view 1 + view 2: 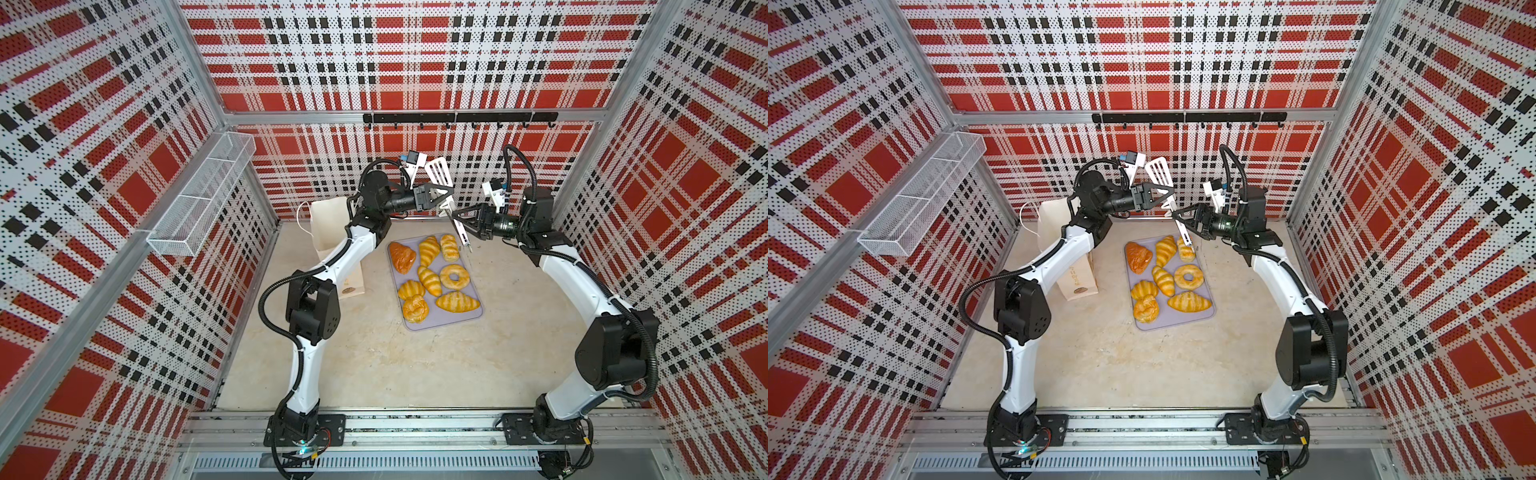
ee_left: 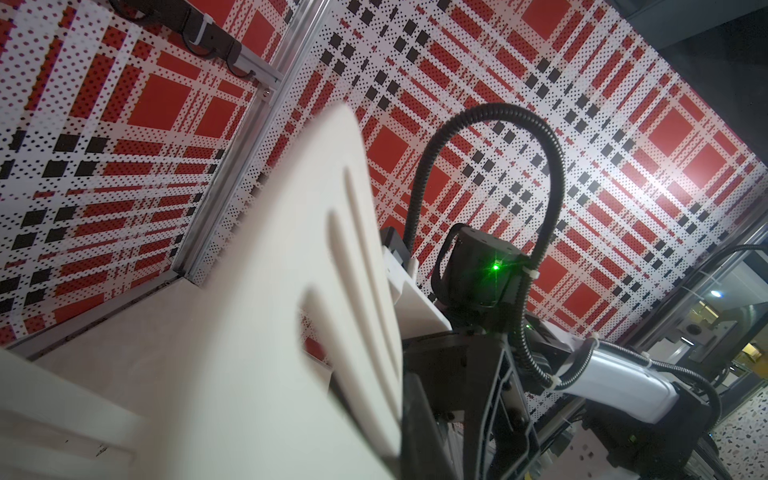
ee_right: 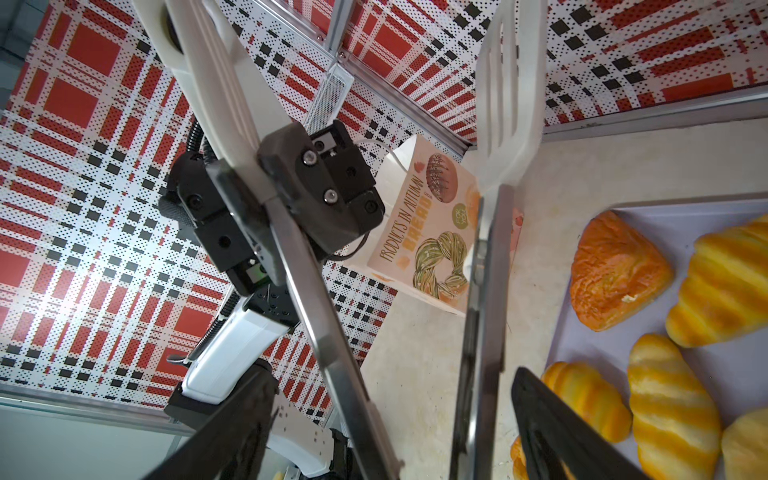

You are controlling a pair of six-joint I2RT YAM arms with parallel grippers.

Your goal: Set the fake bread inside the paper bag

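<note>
Tongs (image 3: 482, 291) fill the right wrist view, both metal arms running btw the right hand's (image 1: 460, 227) spread, unclosed fingers. The left hand (image 1: 446, 198) is clamped on one arm near its white blade. Fake bread (image 1: 432, 278), all eight pcs, lies on the lilac tray (image 1: 440, 321), w/ the paper bag (image 1: 328, 224) upright beside it on the worktop (image 1: 374, 365). Prob. a handover: the right hand should close square across both arms, behind the blades, before the left lets go. Bag's mouth can't be judged, as the left arm covers its middle. The left wrist view is mostly blurred blade.
</note>
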